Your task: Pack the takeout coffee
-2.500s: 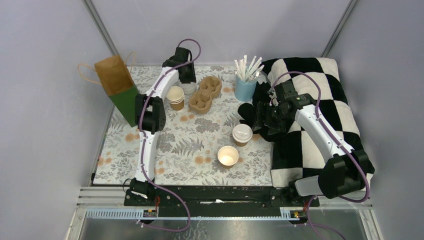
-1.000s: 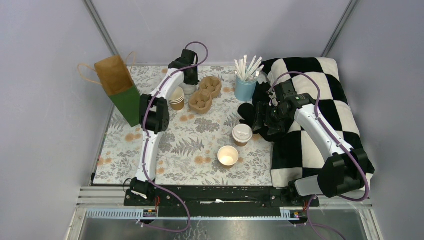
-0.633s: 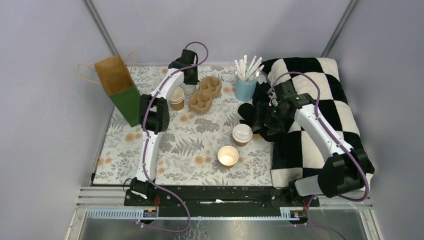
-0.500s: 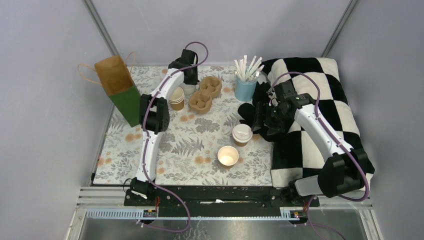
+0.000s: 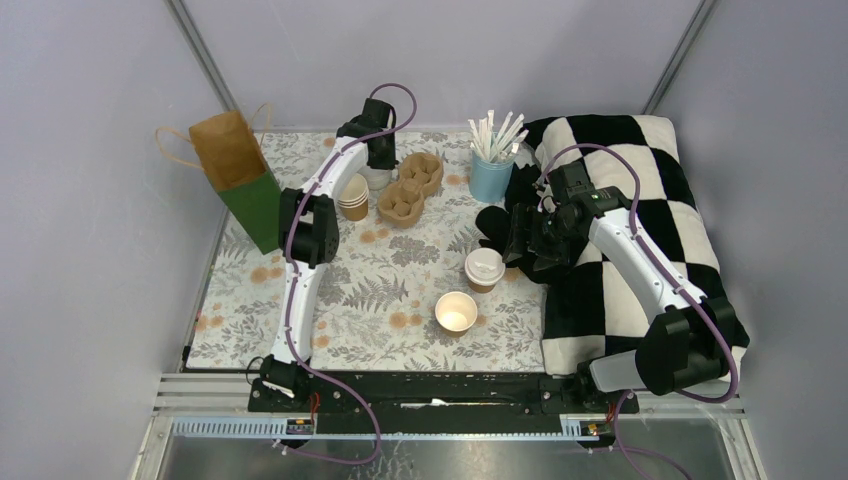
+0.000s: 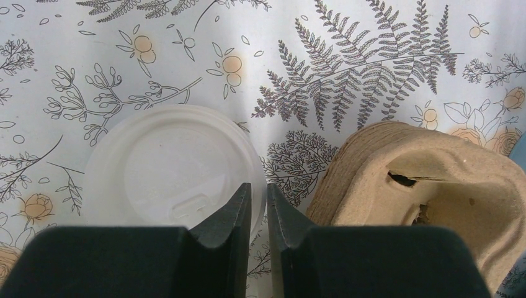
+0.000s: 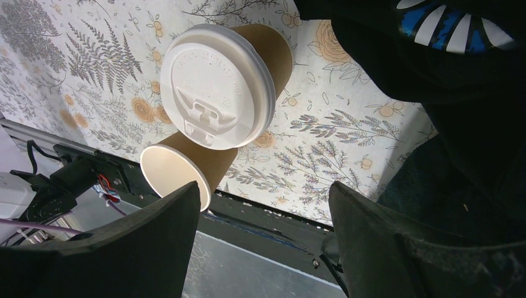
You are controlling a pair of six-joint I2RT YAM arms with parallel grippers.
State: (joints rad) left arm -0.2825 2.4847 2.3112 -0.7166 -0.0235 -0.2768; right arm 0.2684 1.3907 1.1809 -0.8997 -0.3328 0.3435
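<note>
The open cup [image 5: 456,311] stands near the worktop's [image 5: 370,290] front edge, with bare room to its left. The lidded cup [image 5: 485,268] is just behind it, near the blanket [image 5: 660,150]. The right tool [image 7: 267,248] hangs spread beside it. Far back, the left tool [image 6: 257,192] stands slightly open at a loose lid's [image 6: 167,161] rim, with the carrier [image 6: 428,180] just beside. Earlier the left arm was in nearly the same place; the cups are unmoved.

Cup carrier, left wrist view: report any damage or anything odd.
The pulp cup carrier has a small ragged tear in its moulded wall, showing as a dark slit. Nothing else about it stands out.
</note>
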